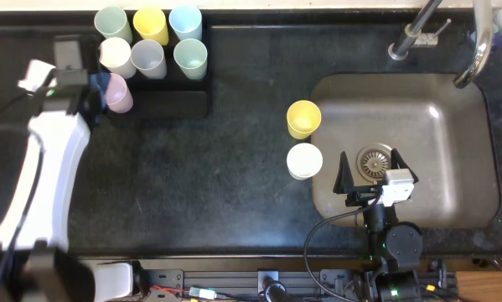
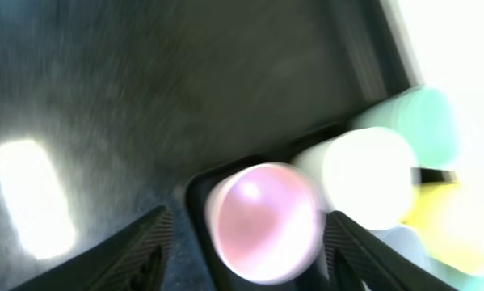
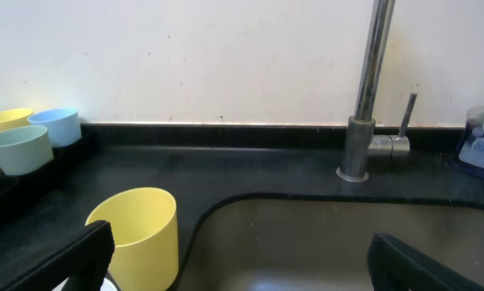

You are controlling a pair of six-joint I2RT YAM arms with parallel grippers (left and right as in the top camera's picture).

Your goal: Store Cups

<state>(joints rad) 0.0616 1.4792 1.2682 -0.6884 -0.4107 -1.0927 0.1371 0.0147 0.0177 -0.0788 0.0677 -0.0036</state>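
Observation:
A black tray [image 1: 179, 105] at the back left holds several pastel cups. A pink cup [image 1: 117, 93] stands upright in the tray's front-left slot, beside a white cup [image 1: 116, 55]. My left gripper [image 1: 98, 91] is open around the pink cup [image 2: 264, 222], with a finger [image 2: 149, 250] on each side and a gap on one side. A yellow cup [image 1: 303, 118] and a white cup [image 1: 304, 160] stand on the counter at the sink's left edge. My right gripper [image 1: 370, 161] hangs open over the sink, empty, with the yellow cup [image 3: 136, 234] off to its side.
The steel sink [image 1: 435, 168] takes up the right side, with its faucet [image 1: 418, 29] behind it and a soap bottle [image 3: 480, 141] at the back right. Dark countertop [image 1: 234, 184] lies between the tray and the sink.

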